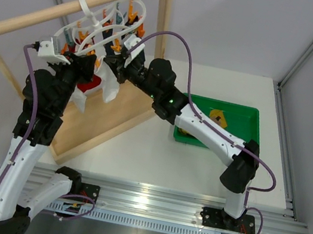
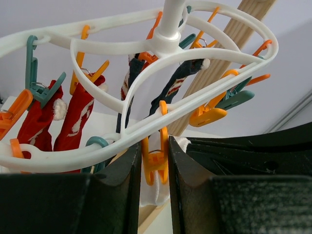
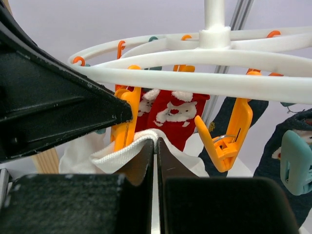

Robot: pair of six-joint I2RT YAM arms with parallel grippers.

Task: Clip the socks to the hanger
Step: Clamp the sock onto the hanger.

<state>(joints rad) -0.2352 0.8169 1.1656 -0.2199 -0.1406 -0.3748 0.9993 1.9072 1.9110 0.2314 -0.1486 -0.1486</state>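
CLIPPING DAY: A light wooden rack (image 1: 72, 8) is carrying the hanger (image 2: 97, 46) by its hook from the top bar, holding the ring of pegs up where both arms can reach in from below. The left gripper (image 2: 155, 156) is pinching an orange peg (image 3: 124, 119) on the near loop, jaws pressed against the peg's two sides, apparently to lever its mouth open. The right gripper (image 3: 156, 146), jaws fully together on the ribbed cuff of a white sock (image 3: 117, 156), is holding that cuff up at the peg's lower end. The sock is hanging cuff-up, its long axis roughly vertical, the rest drooping toward the tray base (image 1: 113, 121). Whether the cuff is inside the peg's mouth cannot be told. Mustard socks (image 1: 217, 115) are waiting in the green bin (image 1: 248, 112), well apart to the right.
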